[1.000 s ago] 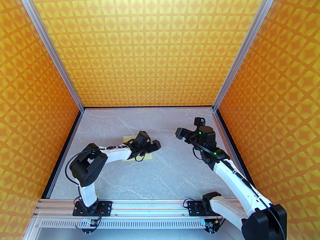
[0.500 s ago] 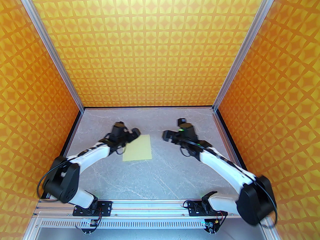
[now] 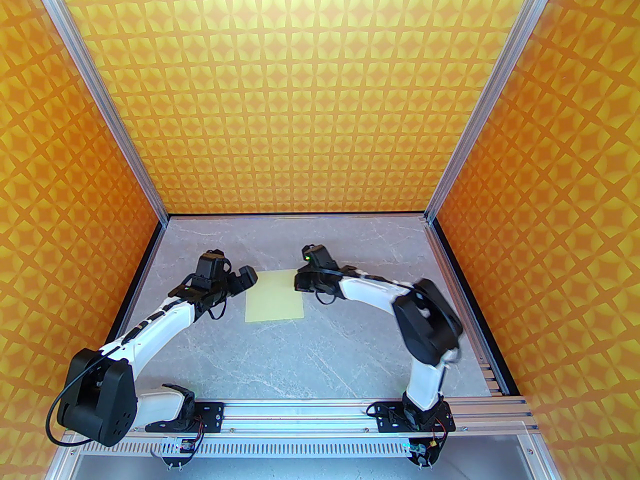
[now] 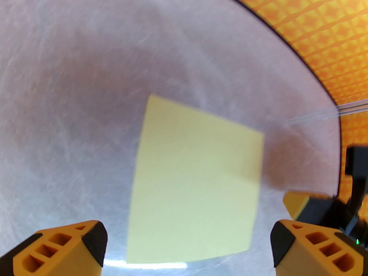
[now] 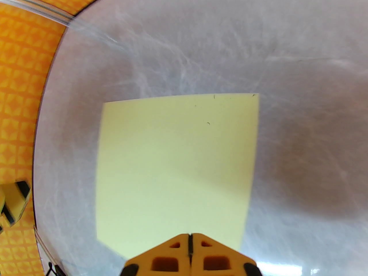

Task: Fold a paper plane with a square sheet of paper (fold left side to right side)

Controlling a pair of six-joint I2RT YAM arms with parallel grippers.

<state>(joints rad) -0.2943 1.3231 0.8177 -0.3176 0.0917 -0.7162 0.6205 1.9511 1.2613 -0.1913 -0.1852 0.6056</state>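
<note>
- Since a second ago: the left pincer (image 3: 244, 280) has pulled off the sheet to its left far corner. The right pincer (image 3: 300, 282) has swung in from the right side of the tabletop (image 3: 310, 363) to the sheet's right far corner.
- The square sheet of paper (image 3: 275, 295) lies flat near the middle of the tabletop, a bit toward the left edge. It is unfolded, with no crease visible.
- Left pincer: fingers spread wide, holding nothing. In the left wrist view the sheet's near part sits between the two fingertips. It looks low, but contact is unclear.
- Right pincer: fingers pressed together with nothing between them, tip over the sheet's edge in the right wrist view. Whether it presses on the paper, cannot tell.
- Step, by my guess: the right pins and the left picks up the left edge to carry it over. The task is barely begun.
- Risks:
  - Thin paper flat on a smooth tabletop gives the left fingers no lip to catch. They may scrape and shove the sheet instead of lifting it.
  - If the right tip is not really holding it down, the sheet slides or turns and the edges won't meet.
  - A hard push could buckle or crumple the corner.
  - The two pincers are close at the far edge, so they may bump.
- Count: 1 sheet, 2 arms, 2 pincers.
</note>
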